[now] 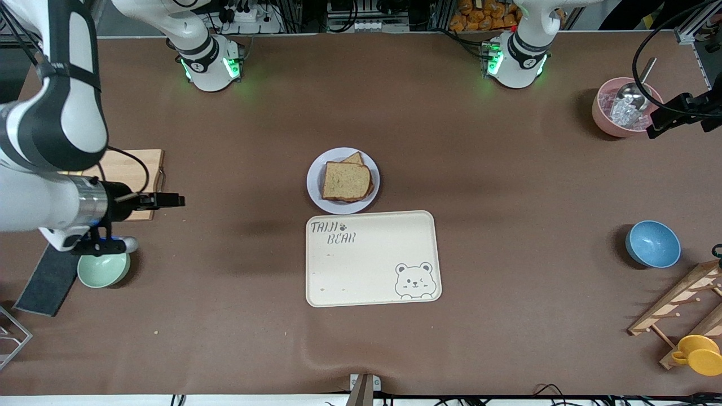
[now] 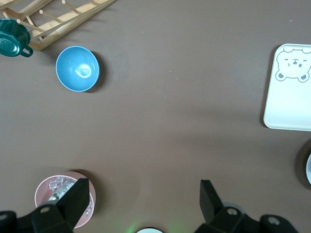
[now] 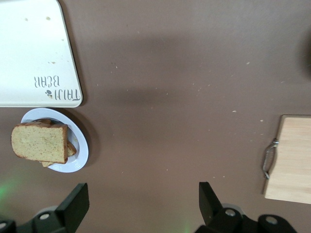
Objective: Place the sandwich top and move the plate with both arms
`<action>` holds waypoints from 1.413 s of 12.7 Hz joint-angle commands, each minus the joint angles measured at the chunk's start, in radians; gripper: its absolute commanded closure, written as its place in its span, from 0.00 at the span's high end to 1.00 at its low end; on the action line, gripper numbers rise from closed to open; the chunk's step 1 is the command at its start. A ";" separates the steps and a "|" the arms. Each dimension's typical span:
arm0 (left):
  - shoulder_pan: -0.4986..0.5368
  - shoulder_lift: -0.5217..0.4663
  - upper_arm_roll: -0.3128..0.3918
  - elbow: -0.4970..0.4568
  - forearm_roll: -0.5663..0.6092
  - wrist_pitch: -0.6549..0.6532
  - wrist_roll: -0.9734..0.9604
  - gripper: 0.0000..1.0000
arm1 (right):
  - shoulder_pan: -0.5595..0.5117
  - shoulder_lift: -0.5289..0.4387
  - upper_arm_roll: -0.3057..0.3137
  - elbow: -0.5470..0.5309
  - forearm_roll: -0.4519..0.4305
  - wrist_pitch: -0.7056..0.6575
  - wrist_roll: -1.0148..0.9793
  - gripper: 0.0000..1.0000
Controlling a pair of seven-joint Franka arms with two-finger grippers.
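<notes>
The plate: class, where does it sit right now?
In the front view the plate sits mid-table, holding the sandwich top, just farther from the camera than the tray.

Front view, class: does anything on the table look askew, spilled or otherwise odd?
Mostly tidy. The square wholemeal bread slice sits slightly skewed on the sandwich, so a corner of the slice beneath pokes out, on the small round lavender-white plate. Nothing looks spilled or damaged.

My right gripper (image 1: 175,199) hangs open beside the cutting board (image 1: 132,169); my left gripper (image 2: 141,204), open, hovers over the pink bowl (image 1: 612,121)
</notes>
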 commanded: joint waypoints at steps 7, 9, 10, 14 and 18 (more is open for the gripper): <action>-0.002 0.037 -0.010 -0.009 -0.003 -0.009 0.014 1.00 | -0.264 -0.271 0.204 0.010 -0.186 -0.077 -0.181 1.00; -0.002 0.037 -0.011 -0.008 -0.009 -0.009 0.014 1.00 | -0.301 -0.357 0.277 0.005 -0.209 -0.151 -0.049 1.00; 0.003 0.037 -0.011 -0.011 -0.039 -0.008 0.014 1.00 | -0.296 -0.387 0.293 0.002 -0.237 -0.169 -0.011 1.00; 0.048 0.029 -0.007 -0.083 -0.202 0.002 0.016 1.00 | -0.376 -0.425 0.368 -0.004 -0.245 -0.121 -0.036 1.00; 0.104 0.025 -0.005 -0.204 -0.344 0.026 0.060 1.00 | -0.333 -0.425 0.343 -0.036 -0.251 -0.108 -0.025 1.00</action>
